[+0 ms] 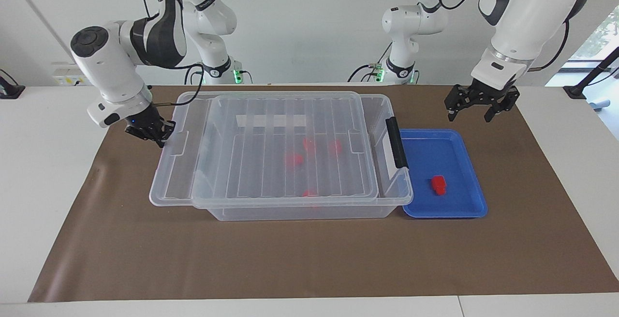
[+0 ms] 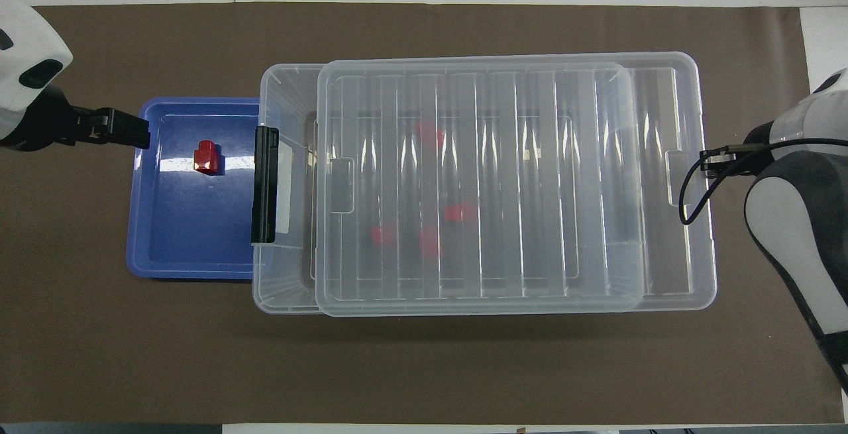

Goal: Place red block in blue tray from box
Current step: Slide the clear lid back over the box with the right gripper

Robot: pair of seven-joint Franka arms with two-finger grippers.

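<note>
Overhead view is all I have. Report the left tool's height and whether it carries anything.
Observer: The left tool hangs high in the air, fingers open and empty, touching nothing.
Operator: Now give me the right tool.
Observer: The right tool is low and shut, its tip against the end rim of the lid. I cannot tell whether it pinches that rim.
Operator: Check how the lid sits.
Observer: It lies flat on the rim of the box, not lifted, and overhangs toward the right arm's end of the table.
</note>
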